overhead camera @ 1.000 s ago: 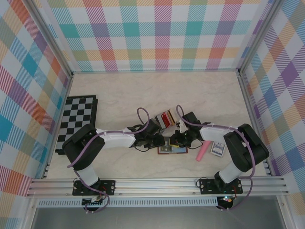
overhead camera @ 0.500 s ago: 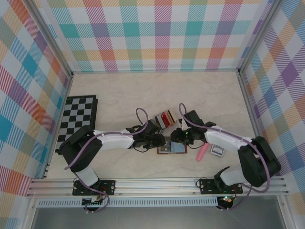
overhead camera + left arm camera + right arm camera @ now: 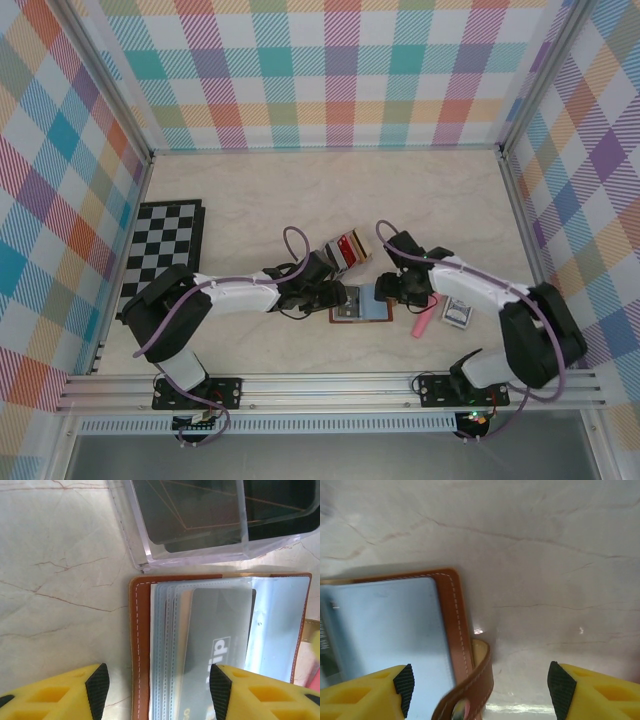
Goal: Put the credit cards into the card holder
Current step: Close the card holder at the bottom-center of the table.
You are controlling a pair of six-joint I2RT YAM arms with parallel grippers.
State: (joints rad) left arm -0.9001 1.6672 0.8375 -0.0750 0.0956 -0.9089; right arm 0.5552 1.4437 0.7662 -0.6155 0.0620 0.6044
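Card holder (image 3: 362,310) on bench (image 3: 300,190): it lies opened flat at the near middle, and both arms reach in from the near edge to meet over it.
Chessboard (image 3: 165,255): at the left side of the bench, well apart from the work.
Clear rack (image 3: 345,250): just beyond the card holder on its far side. Upright credit cards (image 3: 350,243) in red, whitish and dark stand in it.
Card holder, inside: a brown stitched rim around pale blue lining, facing up. In the left wrist view the slot layers overlap along its left half.
Grey card (image 3: 215,650): it lies under the translucent slot layers with its lettering partly showing. I judge it seated, or very nearly.
Small things at right: a pink item (image 3: 424,320) and a small box (image 3: 457,313) lie near the right arm, beside the card holder but apart from it.
Left pincer (image 3: 159,687): the jaws are well apart, one finger over bare bench and the other over the grey card. It grips nothing.
Right pincer (image 3: 480,684): the jaws are spread wide at the card holder's right edge, with nothing held.
Snap tab (image 3: 465,700): it curls up between the right pincer's fingers, and neither finger appears to touch it.
Done: the card holder is open and one card is apparently in a slot.
Left: the cards in the rack, each to be lifted out and slid in. Their number is too small to count.
Judgement: early to midway.
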